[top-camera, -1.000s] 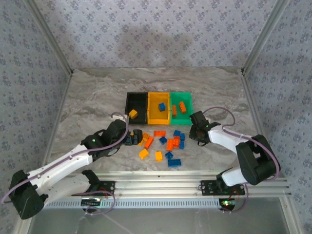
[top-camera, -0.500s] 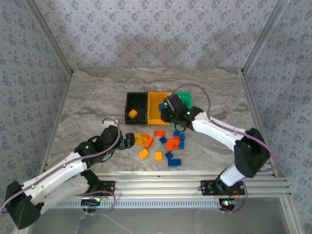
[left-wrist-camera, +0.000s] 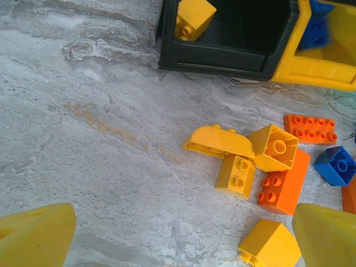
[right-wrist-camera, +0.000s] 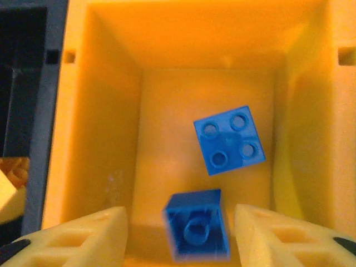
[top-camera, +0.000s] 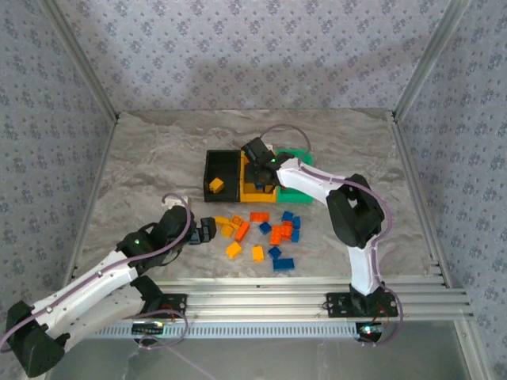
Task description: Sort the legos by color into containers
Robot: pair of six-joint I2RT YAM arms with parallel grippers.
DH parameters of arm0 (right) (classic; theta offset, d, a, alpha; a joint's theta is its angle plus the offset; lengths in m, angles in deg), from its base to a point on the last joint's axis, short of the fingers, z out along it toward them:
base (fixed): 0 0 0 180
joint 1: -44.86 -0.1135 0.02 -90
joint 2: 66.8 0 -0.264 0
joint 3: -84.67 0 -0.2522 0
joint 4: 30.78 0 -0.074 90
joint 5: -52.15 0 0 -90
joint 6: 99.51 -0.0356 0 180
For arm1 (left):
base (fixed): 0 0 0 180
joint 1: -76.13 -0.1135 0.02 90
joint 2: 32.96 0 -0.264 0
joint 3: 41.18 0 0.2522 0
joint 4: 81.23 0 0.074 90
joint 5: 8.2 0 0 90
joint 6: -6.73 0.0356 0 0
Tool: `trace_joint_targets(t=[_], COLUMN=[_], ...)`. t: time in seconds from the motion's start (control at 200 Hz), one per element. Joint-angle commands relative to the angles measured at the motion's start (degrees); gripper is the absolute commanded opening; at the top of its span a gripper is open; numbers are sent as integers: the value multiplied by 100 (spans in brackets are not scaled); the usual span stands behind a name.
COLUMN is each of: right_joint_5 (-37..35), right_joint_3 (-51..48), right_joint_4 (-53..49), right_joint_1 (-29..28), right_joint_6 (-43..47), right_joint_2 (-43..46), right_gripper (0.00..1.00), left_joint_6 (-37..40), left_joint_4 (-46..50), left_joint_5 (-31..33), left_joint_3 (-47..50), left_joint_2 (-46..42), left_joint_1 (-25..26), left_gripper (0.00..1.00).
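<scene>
Right gripper [right-wrist-camera: 179, 216] hangs over the yellow-orange plastic bin [right-wrist-camera: 100, 111] with its cream fingers [right-wrist-camera: 83, 236] about half open and gripping nothing. Between them, touching neither, sits a small blue studded brick [right-wrist-camera: 197, 232]. It is blurred, and I cannot tell whether it rests on the bin floor. Just ahead of it, a second blue brick with four studs [right-wrist-camera: 229, 140] lies flat on that floor. From above, the black plastic bin [top-camera: 207, 170] stands to the left of this gripper [top-camera: 260, 170] and the green plastic bin [top-camera: 295, 195] to its right, partly under the arm.

Left gripper [left-wrist-camera: 182, 211] is well above the grey marbled table [left-wrist-camera: 100, 139], wide open and empty. Ahead of it lie a curved yellow brick [left-wrist-camera: 219, 142], a yellow cube brick [left-wrist-camera: 273, 147] and a small two-stud yellow brick [left-wrist-camera: 236, 175], all touching, with an orange brick [left-wrist-camera: 283, 183] against them. A sloped yellow brick [left-wrist-camera: 270, 245] lies just beside one finger. Farther ahead, the black bin holds one yellow brick [left-wrist-camera: 193, 18].
</scene>
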Motion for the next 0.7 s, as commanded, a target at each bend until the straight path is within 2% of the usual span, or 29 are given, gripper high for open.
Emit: trace_joint_targets(t=[0.0,0.175,0.31,0.46,0.695], right_joint_5=[-180,-234,-216,-246,-304], right_joint_3=[230,-210,-941,-1715,-2630], right_joint_4=[-247,118,430,614,781], right_joint_1=[17,-55,-215,-334,-355], right_joint_6=[-170,-210,-317,-508,-707], right_joint_2=[26,685,1346,1954,2573], right_gripper=[64,70,73,73,74], left_joint_6=[-18,66,245,417,590], left_joint_4=[70,-26,-244,-960,-1632], left_joint_5=[-102,-138,-506,-910,-1273], left_joint_3=[-68,-190,-323,-205,-332], left_joint_2=[105,537,1077,1651,2337], left_joint_1=[-41,-37,-38,-35,-28], left_gripper=[100,100,100,99,91])
